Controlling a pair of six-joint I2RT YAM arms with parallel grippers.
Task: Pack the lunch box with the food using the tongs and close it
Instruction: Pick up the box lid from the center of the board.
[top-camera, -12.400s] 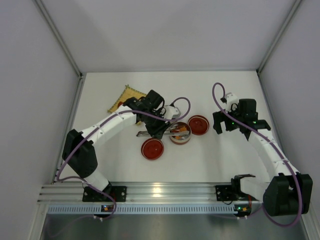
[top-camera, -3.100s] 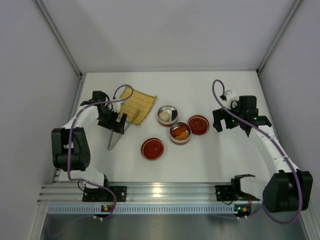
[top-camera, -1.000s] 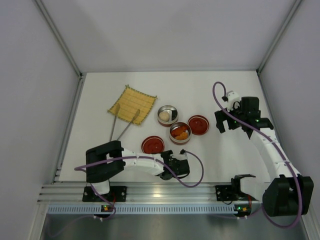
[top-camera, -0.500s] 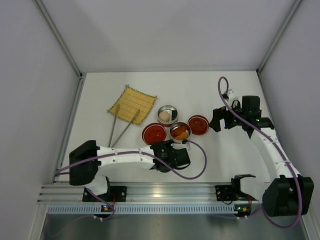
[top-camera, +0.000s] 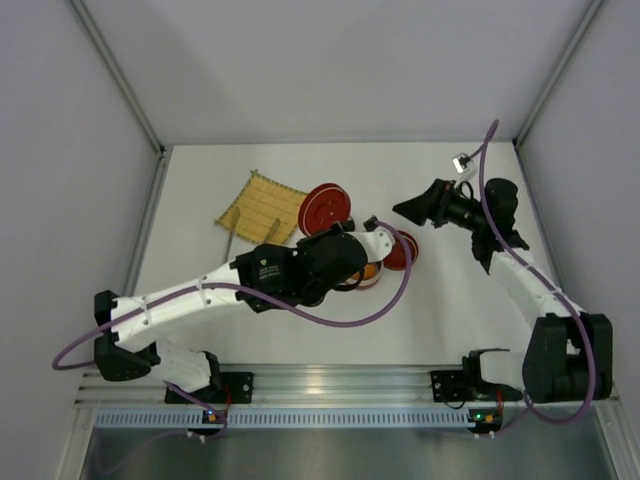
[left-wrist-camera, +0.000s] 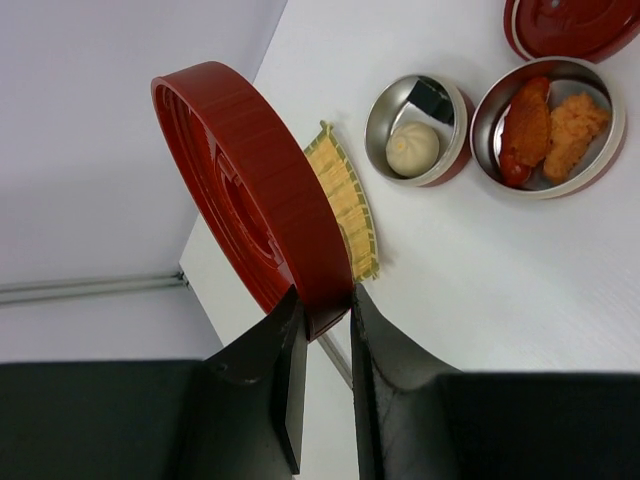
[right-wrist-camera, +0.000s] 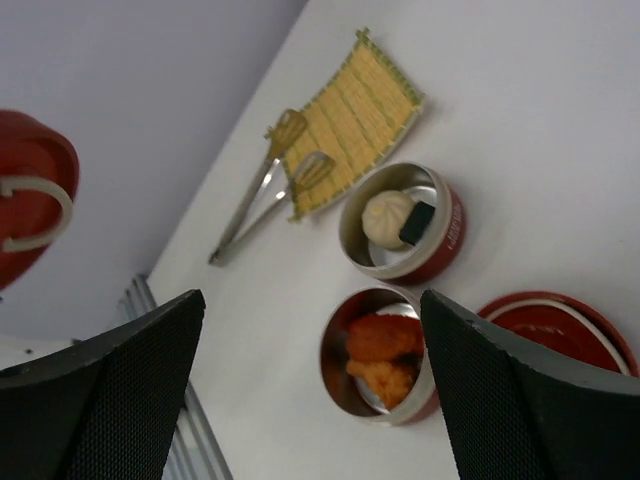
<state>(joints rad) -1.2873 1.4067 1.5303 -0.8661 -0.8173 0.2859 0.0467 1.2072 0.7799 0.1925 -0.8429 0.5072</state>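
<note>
My left gripper (left-wrist-camera: 325, 312) is shut on the rim of a red round lid (left-wrist-camera: 250, 190), held on edge in the air; in the top view the lid (top-camera: 325, 208) hangs over the mat's right side. Below it stand two steel lunch box bowls. One bowl (left-wrist-camera: 415, 130) holds a white bun and a dark piece. The other bowl (left-wrist-camera: 550, 125) holds the red and orange food. My right gripper (right-wrist-camera: 310, 300) is open, empty, and looks down at both bowls (right-wrist-camera: 380, 355). The tongs (right-wrist-camera: 265, 190) lie by the yellow mat (right-wrist-camera: 350, 105).
A second red lid (right-wrist-camera: 560, 330) lies flat right of the food bowl, also seen as a lid (top-camera: 400, 250) half hidden by my left arm. My left arm stretches across the table's middle and covers the bowls in the top view. Walls close the table's left, right and back.
My left arm has lifted the red lid off the table and carried it up and back, over the bowls. My right gripper has swung left and tilted towards the bowls.
</note>
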